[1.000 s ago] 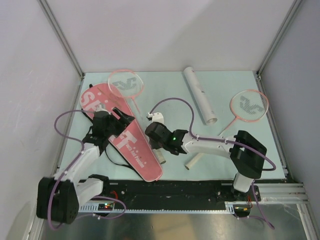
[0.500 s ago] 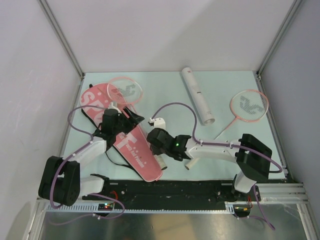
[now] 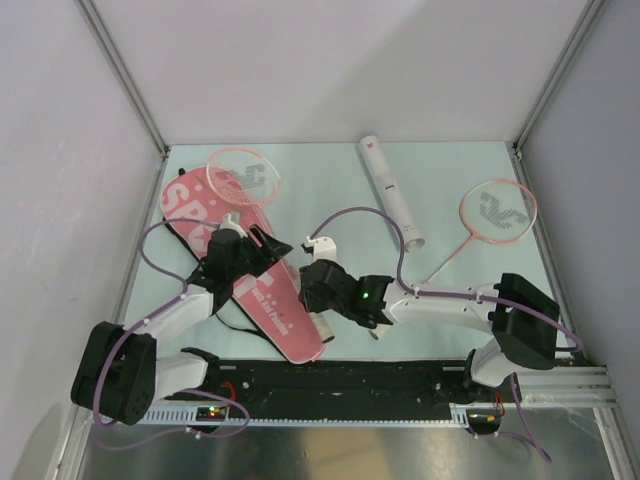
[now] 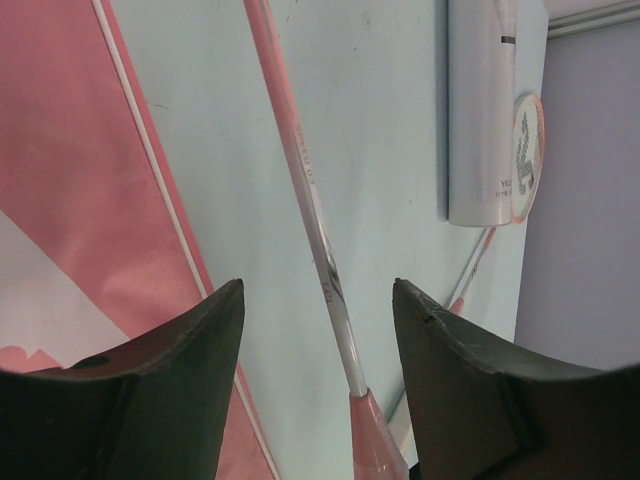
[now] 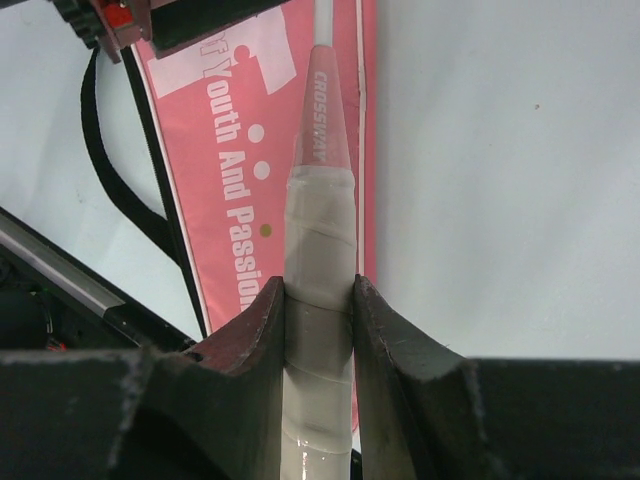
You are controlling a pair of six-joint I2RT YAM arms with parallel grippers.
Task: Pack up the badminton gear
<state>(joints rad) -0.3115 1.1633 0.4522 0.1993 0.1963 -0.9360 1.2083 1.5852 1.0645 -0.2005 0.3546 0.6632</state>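
Note:
One pink-rimmed racket lies slanted, its head [image 3: 240, 176] over the top of the pink bag [image 3: 205, 215]. Its thin shaft [image 4: 310, 190] runs between the fingers of my left gripper [image 3: 268, 247], which is open around it without touching. My right gripper [image 3: 318, 308] is shut on this racket's pale handle [image 5: 320, 250], at the bag's [image 5: 235, 150] right edge. The second racket [image 3: 497, 210] lies at the right. The white tube [image 3: 392, 192] lies at the back middle and also shows in the left wrist view [image 4: 478, 110]. No shuttlecocks are in view.
The bag's black strap [image 5: 110, 170] loops on the table left of the bag, near the front rail [image 3: 330, 372]. White walls and metal posts close in the table at the back and sides. The second racket's handle end [image 3: 380, 327] lies by my right arm.
My right gripper has moved nearer with the handle. The racket head slid left over the bag. My left gripper swung right and now straddles the shaft.

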